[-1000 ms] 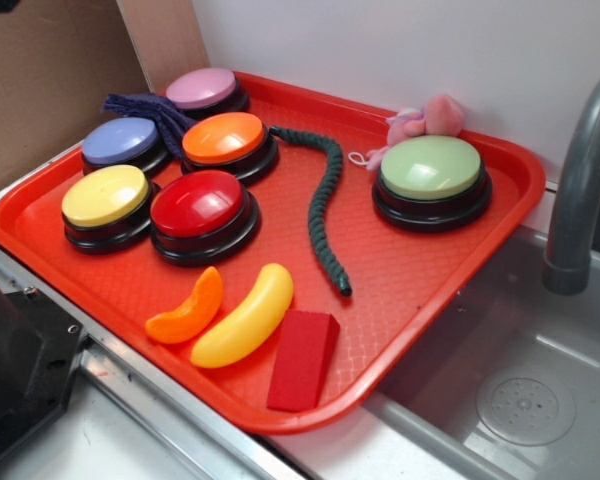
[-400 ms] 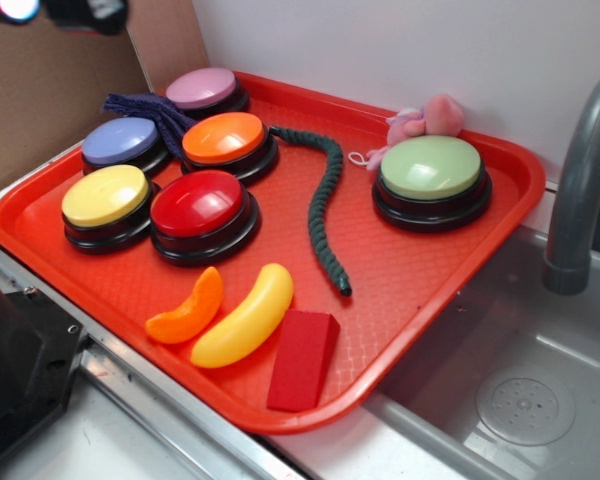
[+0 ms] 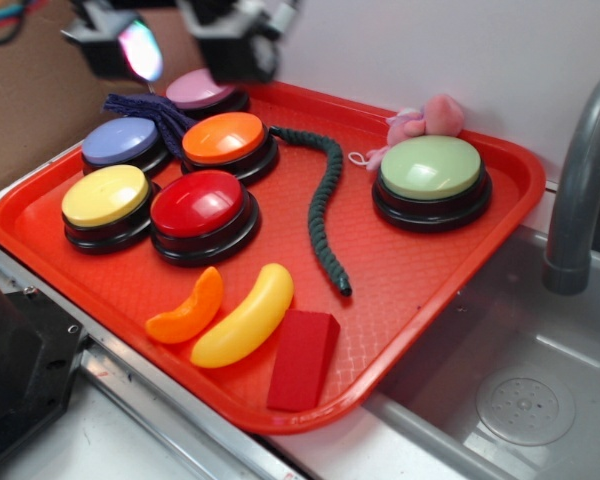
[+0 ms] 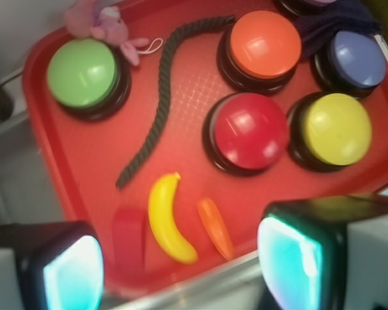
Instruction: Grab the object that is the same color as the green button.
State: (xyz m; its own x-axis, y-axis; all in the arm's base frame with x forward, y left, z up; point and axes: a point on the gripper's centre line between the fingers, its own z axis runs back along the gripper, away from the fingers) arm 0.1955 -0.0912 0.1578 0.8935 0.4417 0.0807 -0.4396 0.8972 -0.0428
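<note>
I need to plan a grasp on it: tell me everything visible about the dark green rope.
The dark green rope is long, thin and braided, seemingly soft cord. It lies slack and flat on the red tray in a gentle S-curve. One end sits by the orange button; whether they touch is unclear. The other points toward the tray's front edge. Nothing grips it.

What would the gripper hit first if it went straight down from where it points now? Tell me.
Probably the red tray. The gripper hangs open high above it, and the wrist view looks down on the banana and orange slice nearest its fingers, so one of those may come first. Depth is unclear.
</note>
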